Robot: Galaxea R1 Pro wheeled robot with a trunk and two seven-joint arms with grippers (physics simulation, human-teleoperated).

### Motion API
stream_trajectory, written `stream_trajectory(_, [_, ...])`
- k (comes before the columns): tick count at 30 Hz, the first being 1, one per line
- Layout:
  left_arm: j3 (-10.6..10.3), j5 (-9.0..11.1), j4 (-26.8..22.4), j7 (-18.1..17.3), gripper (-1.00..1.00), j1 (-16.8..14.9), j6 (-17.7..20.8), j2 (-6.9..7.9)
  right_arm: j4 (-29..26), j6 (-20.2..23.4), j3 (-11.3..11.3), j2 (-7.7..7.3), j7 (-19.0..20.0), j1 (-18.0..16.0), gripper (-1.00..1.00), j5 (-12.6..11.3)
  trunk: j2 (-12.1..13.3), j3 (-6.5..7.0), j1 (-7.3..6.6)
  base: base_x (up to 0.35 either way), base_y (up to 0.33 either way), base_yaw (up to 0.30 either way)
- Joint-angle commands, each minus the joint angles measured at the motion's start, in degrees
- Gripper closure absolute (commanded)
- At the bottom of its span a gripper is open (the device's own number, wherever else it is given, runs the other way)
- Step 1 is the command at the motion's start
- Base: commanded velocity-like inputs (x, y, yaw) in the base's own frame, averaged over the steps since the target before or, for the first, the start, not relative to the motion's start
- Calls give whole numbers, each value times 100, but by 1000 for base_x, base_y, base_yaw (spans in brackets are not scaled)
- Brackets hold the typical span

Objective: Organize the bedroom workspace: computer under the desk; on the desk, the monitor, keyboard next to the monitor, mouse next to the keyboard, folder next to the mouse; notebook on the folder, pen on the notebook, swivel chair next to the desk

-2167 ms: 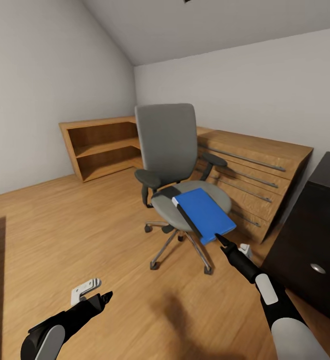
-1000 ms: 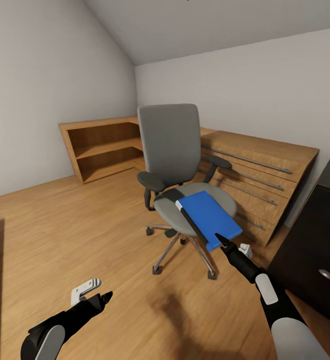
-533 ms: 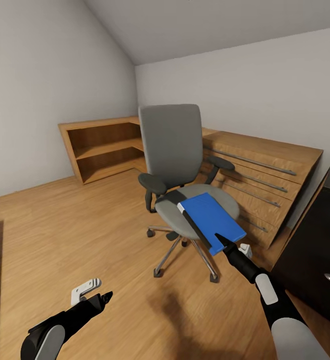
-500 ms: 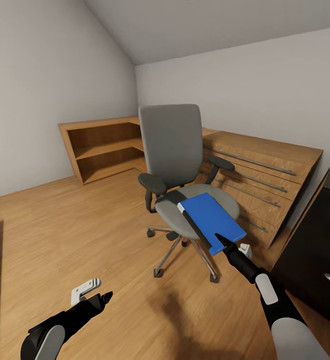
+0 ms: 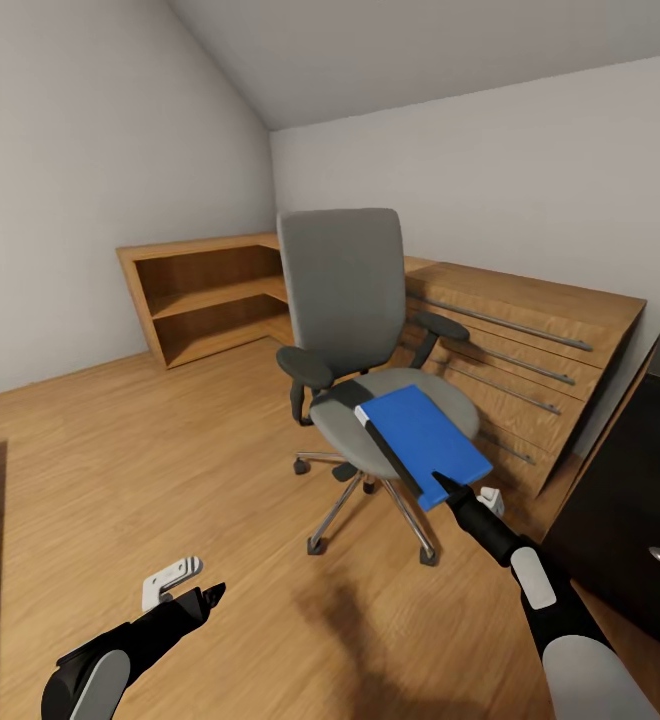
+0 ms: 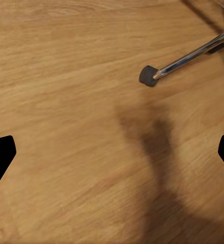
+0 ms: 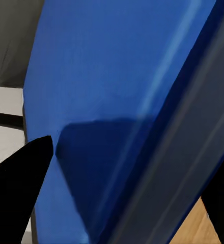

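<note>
Slippage worries me: my right claw [image 5: 440, 483] spreads its fingers around the near edge of the flat bright blue folder [image 5: 420, 440], tilted on the grey upholstered swivel chair [image 5: 355, 330], unclamped, while my left claw [image 5: 213, 594] hangs open

The swivel chair [image 5: 355, 330] stands on the plank floor [image 5: 120, 460], the folder [image 5: 417, 432] seemingly tilted on its seat.
</note>
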Motion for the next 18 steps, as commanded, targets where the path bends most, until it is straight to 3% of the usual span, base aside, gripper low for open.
stream_trajectory(1, [0,61,-6,49,-100,-3,19,1,-2,45,-14,1,10,-2,100,-28,-2,-5,-1,0,0,0])
stream_trajectory(15, [0,61,43,58,-100,-3,10,1,-13,45,-11,1,10,0,100,-19,-2,-5,-1,0,0,0])
stream_trajectory(18, [0,53,47,65,-100,-3,3,1,-22,45,-16,0,10,-2,100,-32,2,61,-9,0,0,0])
